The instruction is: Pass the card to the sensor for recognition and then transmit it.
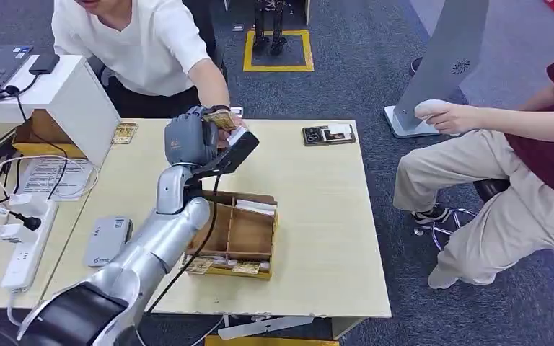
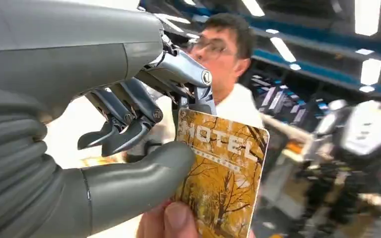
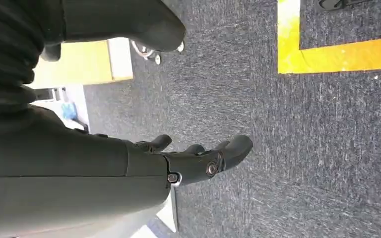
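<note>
While the left hand (image 1: 191,137) is raised over the far edge of the tabletop (image 1: 324,216), it pinches one card (image 2: 223,173) between its thick grey thumb and a metal fingertip, the other fingers curled loosely beside it. A person's hand (image 1: 223,122) reaches in from beyond the far edge and meets the card too; in the left wrist view a person's thumb presses its lower face. That card is a yellow-gold rectangle with rounded corners, printed with autumn trees and pale lettering across its upper part. In the head view it shows as a small golden patch at the hand, just above a dark, tilted camera mounted on the left wrist. One open wooden box (image 1: 238,234) with dividers sits toward the near edge, with a few more golden cards lying along its front side. One further card (image 1: 125,132) lies at the far left corner, and one dark tray (image 1: 328,134) with pale items rests at the far edge toward the right. Two people are present: one in white leaning in behind the table, one seated off the right edge in a dark red top. The right hand (image 3: 198,161) hangs over grey carpet, holding nothing, its dark fingers gently curved and apart.
</note>
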Robot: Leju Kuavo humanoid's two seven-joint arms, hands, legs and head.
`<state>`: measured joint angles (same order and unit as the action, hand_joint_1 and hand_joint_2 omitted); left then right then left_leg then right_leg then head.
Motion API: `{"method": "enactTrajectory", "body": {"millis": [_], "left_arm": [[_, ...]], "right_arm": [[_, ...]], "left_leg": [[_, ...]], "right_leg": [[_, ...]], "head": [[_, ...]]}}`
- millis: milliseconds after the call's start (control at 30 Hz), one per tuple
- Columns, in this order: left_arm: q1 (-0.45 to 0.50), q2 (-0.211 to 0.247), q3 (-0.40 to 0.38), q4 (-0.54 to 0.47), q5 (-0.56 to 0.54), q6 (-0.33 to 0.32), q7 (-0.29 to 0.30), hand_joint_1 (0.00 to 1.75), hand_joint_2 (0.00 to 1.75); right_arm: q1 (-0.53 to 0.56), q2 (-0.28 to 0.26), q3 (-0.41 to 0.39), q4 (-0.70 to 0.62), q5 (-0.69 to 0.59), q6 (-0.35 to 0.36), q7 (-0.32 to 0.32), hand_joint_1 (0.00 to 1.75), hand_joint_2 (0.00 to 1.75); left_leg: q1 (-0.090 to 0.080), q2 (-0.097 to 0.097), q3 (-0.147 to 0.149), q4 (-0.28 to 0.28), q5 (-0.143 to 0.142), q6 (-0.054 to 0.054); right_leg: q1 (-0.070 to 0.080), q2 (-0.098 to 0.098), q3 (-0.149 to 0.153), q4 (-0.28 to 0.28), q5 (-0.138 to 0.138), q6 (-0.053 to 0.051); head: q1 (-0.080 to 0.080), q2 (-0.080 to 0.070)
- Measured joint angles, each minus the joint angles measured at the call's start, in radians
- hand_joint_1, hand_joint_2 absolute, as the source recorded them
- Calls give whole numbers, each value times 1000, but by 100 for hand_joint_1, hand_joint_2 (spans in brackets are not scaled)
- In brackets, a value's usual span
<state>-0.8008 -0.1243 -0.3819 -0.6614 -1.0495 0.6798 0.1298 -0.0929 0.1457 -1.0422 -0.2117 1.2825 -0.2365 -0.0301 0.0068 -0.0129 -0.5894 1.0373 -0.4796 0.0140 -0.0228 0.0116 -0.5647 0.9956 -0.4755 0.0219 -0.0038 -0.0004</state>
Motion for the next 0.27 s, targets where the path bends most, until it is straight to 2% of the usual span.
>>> {"method": "enactTrajectory", "body": {"millis": [167,200,233,267], "left_arm": [[-13,42,0,82,-22,-1,63,175,175],[-13,48,0,95,-21,-4,65,45,175],[-11,53,0,102,-21,-7,65,0,175],[-9,57,0,110,-21,-10,65,0,175]], "right_arm": [[8,0,0,0,-4,-2,6,0,175],[9,0,0,0,-4,-2,9,0,175],[10,0,0,0,-4,-2,10,0,175],[10,0,0,0,-4,-2,10,0,175]], "left_leg": [[0,0,0,0,0,0],[0,0,0,0,0,0],[0,-1,0,0,0,0],[0,-1,-1,0,0,0]], "right_leg": [[0,0,0,0,0,0],[0,0,0,0,0,0],[0,0,0,0,0,0],[0,-1,0,0,0,0]], "head": [[0,0],[0,0],[0,0],[0,0]]}}
